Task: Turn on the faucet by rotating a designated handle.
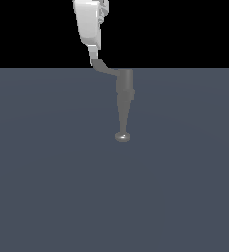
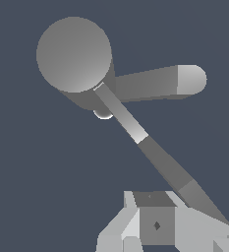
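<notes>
The grey faucet (image 1: 125, 86) lies with its thick body far from the exterior camera and its stem tapering down to a rounded knob (image 1: 122, 137). The thin curved handle (image 1: 105, 68) juts from the body toward the exterior view's left. My white gripper (image 1: 94, 59) comes down from above, and its fingertips touch the handle's tip. In the wrist view the faucet body's round end (image 2: 74, 54) faces the camera. The handle (image 2: 155, 152) runs diagonally from it to just beside my gripper (image 2: 157, 231). The fingers look closed together, with the handle beside them, not between them.
The faucet rests on a flat dark blue-grey floor (image 1: 47, 187) with a black background above it. In the wrist view a thicker grey bar with a pale rounded end (image 2: 189, 79) sticks out sideways from the faucet body.
</notes>
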You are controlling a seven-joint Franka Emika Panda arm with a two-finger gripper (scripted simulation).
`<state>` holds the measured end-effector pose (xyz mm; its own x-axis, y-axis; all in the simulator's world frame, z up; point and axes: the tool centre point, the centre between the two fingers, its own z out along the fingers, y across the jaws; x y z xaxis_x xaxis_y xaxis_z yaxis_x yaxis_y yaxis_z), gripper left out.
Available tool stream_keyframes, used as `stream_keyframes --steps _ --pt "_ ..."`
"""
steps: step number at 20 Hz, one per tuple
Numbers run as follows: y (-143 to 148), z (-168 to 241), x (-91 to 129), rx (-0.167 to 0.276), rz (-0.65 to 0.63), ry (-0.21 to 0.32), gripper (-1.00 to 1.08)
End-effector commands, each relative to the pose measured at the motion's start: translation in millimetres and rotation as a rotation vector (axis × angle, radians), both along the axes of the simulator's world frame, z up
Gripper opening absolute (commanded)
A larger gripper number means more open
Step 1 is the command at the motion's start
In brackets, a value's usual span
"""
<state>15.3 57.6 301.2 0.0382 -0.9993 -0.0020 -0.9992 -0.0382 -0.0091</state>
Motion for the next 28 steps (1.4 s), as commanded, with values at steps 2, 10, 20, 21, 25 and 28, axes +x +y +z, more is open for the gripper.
stream_keyframes --steps 2,10,20,21,25,28 --pt "-15 -1 -10 -0.002 -0.009 0.004 -1.0" --pt "-37 -2 -32 -0.002 -0.009 0.007 -1.0" --pt "-55 0 -47 -0.001 0.001 0.002 -1.0" --pt "-62 0 -47 -0.001 0.0 0.003 -1.0" --pt "-88 -1 -47 -0.002 -0.003 0.005 -1.0" --pt "-107 -1 -47 -0.002 -0.005 0.006 -1.0"
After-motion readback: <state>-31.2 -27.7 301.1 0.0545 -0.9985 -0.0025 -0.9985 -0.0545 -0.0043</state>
